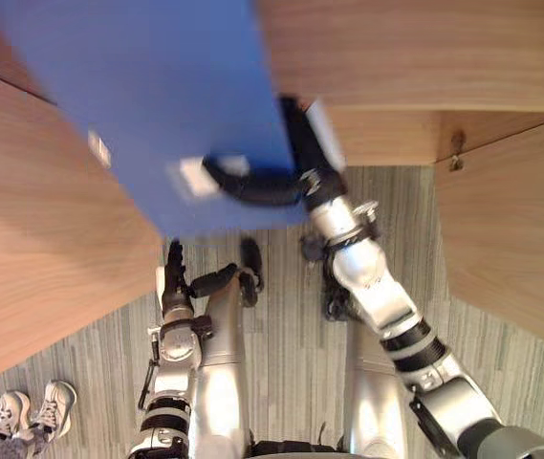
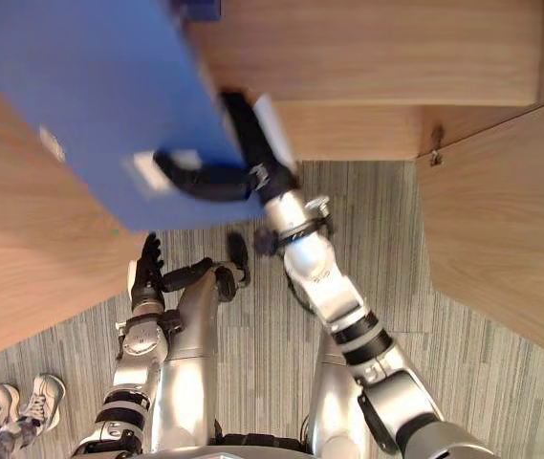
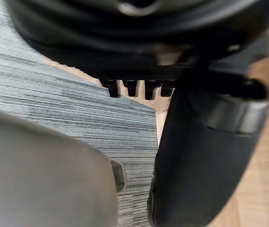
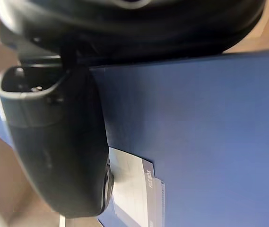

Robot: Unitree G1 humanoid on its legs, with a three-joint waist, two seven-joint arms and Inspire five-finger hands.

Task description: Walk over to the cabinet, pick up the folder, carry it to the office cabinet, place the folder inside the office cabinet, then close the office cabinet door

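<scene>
At 7 o'clock in the head view a person's shoes [image 1: 34,409] stand on the grey striped carpet [image 1: 286,354]; above them, from 8 to 10 o'clock, runs a broad wooden panel [image 1: 42,239]; the left hand [image 1: 174,282] hangs low at 8 o'clock near the panel's edge, fingers loose and apart, holding nothing; the blue folder [image 1: 157,105] is held up at 11 o'clock, clear of every surface; the right hand [image 1: 262,186] is clamped on its right edge, thumb across the cover by a white label [image 1: 195,177], fingers behind. The pickup looks done and the carry seems under way; putting the folder inside and closing the door are left. A wooden cabinet [image 1: 424,57] spans 12 to 1 o'clock; another wooden panel [image 1: 511,229], perhaps the open door, stands at 3 o'clock with a small knob [image 1: 456,153] at its top corner.
</scene>
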